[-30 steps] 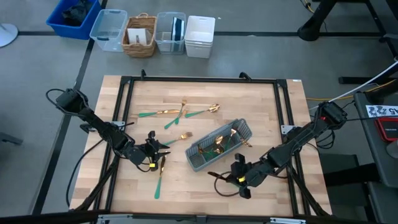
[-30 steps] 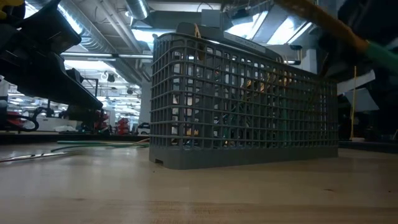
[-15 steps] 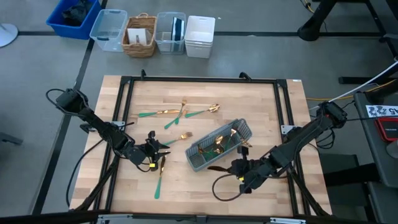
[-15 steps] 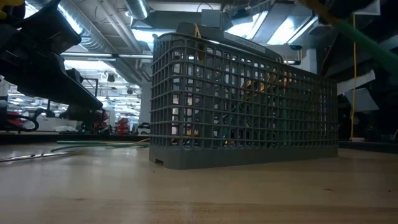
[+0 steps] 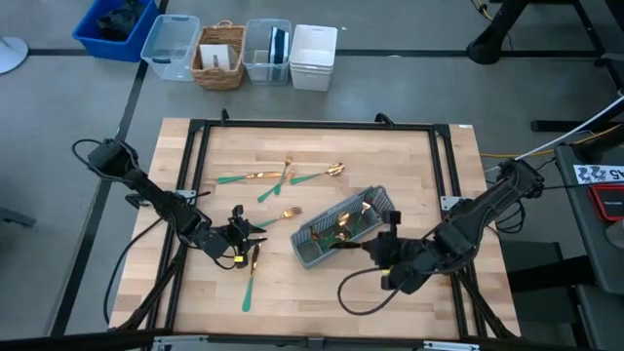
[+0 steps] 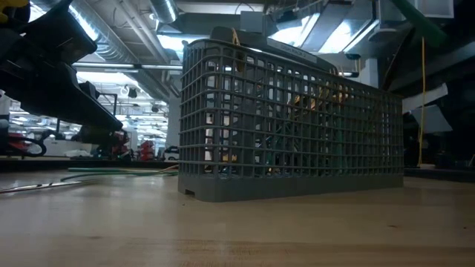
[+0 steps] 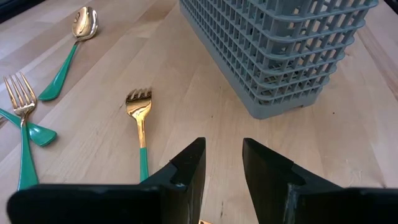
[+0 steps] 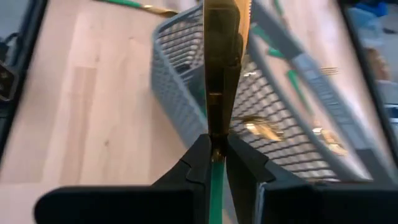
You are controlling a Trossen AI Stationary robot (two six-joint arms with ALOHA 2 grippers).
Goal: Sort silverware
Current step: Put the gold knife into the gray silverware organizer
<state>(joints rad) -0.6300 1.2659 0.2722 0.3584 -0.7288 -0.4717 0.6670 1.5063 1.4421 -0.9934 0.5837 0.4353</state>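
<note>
The grey slotted caddy (image 5: pixel 346 226) stands on the table right of centre, with several gold and teal pieces inside. My right gripper (image 5: pixel 383 246) hangs beside its right end, shut on a knife (image 8: pixel 219 68) with a gold blade and a teal handle. The blade reaches out over the caddy (image 8: pixel 261 106). My left gripper (image 7: pixel 222 163) stands open near the table, left of the caddy (image 7: pixel 280 50), with nothing between its fingers. A fork (image 7: pixel 139 127) lies flat just ahead of it. More silverware lies farther back: a fork (image 5: pixel 281 177) and a spoon (image 5: pixel 320 175). My right gripper pinches the knife between its two fingers where the gold blade meets the teal handle (image 8: pixel 216 154). The knife runs on along the line of the fingers, slanting down from the table's right side. It is lifted clear, its blade on edge above the caddy.
Another teal-handled piece (image 5: pixel 249 281) lies near the table's front edge, below my left gripper. A black frame (image 5: pixel 322 126) runs around the wooden top. Bins and a basket (image 5: pixel 218 56) stand on the floor beyond the far edge.
My right gripper has risen higher above the table with the knife and has turned and tipped as it rose. The knife, earlier lower beside the caddy's near side, now points over the caddy. In the low view it has climbed toward the picture's top.
</note>
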